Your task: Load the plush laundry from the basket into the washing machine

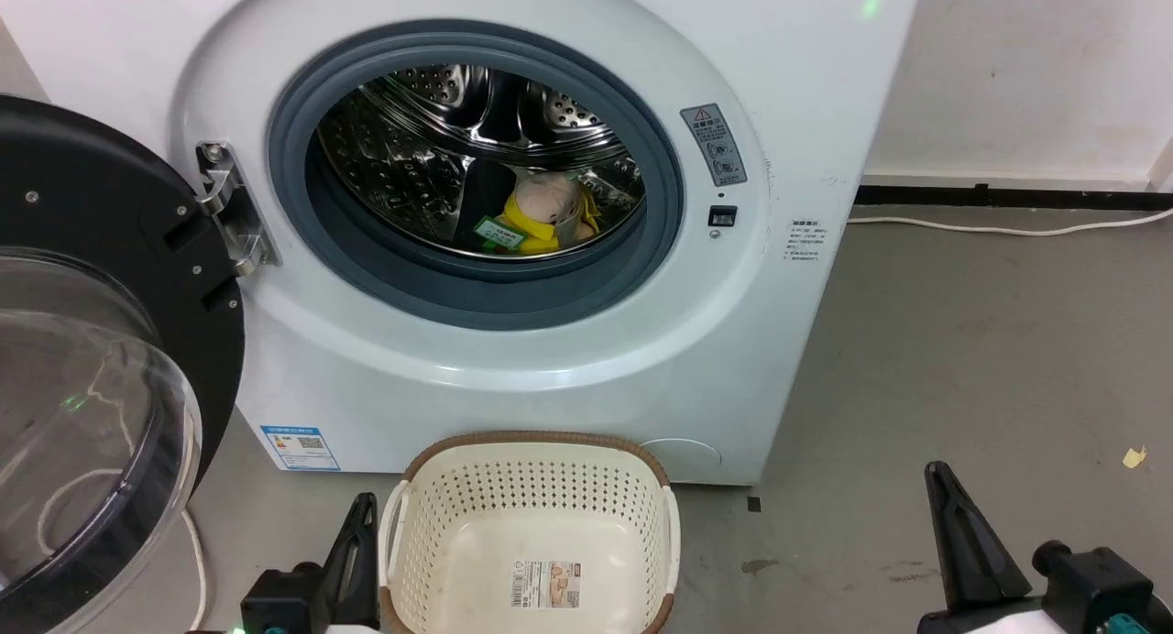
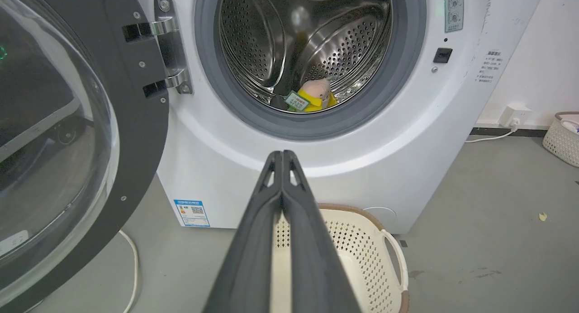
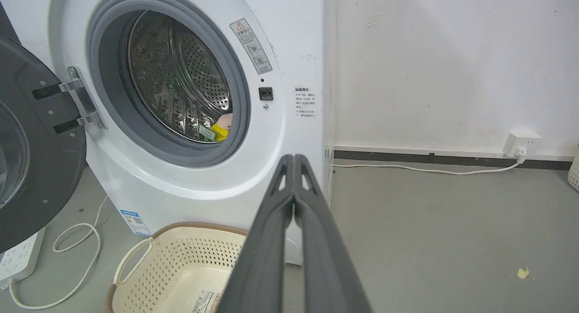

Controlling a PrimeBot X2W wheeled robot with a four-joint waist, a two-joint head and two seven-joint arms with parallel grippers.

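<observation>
The plush doll (image 1: 541, 214) lies inside the steel drum of the white washing machine (image 1: 513, 359), its pale-pink head, yellow collar and green tag showing; I see the doll (image 2: 314, 95) through the grey ring, and the doll (image 3: 220, 126) again at the drum's lower edge. The cream basket (image 1: 531, 487) with its brown rim stands on the floor before the washer, holding just its label sticker. My left gripper (image 2: 282, 154) is shut, held back from the washer, left of the basket (image 2: 362, 240). My right gripper (image 3: 294, 158) is shut too, right of the basket (image 3: 181, 263).
The black-framed clear door (image 1: 82, 368) stands swung wide open on the left. White cables (image 3: 77, 240) and a power strip (image 3: 18, 258) lie on the floor under it. A second basket (image 2: 562, 139) sits far right by the wall. Grey floor (image 1: 990, 359) spreads to the right.
</observation>
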